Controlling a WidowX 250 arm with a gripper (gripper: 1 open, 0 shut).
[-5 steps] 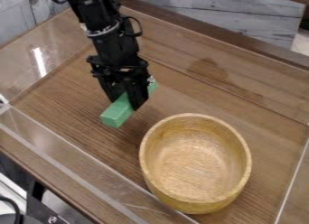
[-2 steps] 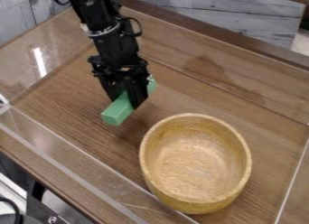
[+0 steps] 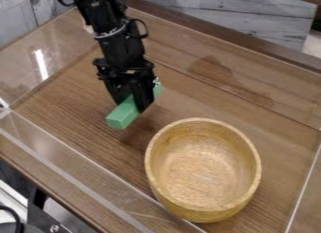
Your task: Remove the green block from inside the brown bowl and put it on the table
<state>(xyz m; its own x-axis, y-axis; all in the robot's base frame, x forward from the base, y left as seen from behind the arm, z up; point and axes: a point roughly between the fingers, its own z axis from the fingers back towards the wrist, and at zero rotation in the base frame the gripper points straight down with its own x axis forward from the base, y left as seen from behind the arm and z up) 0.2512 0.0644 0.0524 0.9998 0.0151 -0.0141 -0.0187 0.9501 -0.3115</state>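
Green block (image 3: 122, 116), clamped in the end effector (image 3: 128, 99) beside the bowl (image 3: 204, 170), probably for release onto the tabletop (image 3: 75, 112).

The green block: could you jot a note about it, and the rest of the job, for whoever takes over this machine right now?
Gripper: shut on the green block, at the table's left part.
Brown bowl: on the table, nothing inside it.
Done: the block is out of the bowl.
Left: make sure the block rests on the table (I can't tell if it touches yet), then open the gripper and back away.
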